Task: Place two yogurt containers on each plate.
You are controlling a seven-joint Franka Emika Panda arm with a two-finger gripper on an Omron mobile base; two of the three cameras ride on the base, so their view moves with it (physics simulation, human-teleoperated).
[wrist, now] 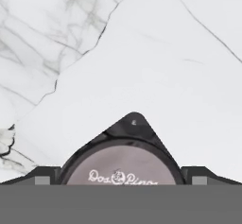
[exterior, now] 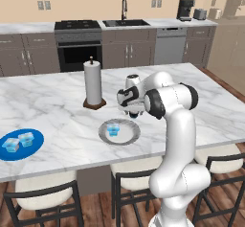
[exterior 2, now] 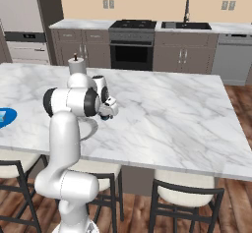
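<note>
Marble bench: three of four cups plated.
Blue plate [exterior: 21,147] near the front-left edge is carrying two; grey plate [exterior: 119,131] mid-front one; wide-open pincer [wrist: 121,183] is straddling the dark cup [wrist: 124,164], ungripped.

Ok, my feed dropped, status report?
Gripper open, straddling dark yogurt. Blue plate has two cups; grey plate has one. Nothing in the way.

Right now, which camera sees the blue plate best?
The left base view: most of the blue plate shows there, holding two pale yogurt cups. The right base view catches just its edge at the picture's left border.
</note>
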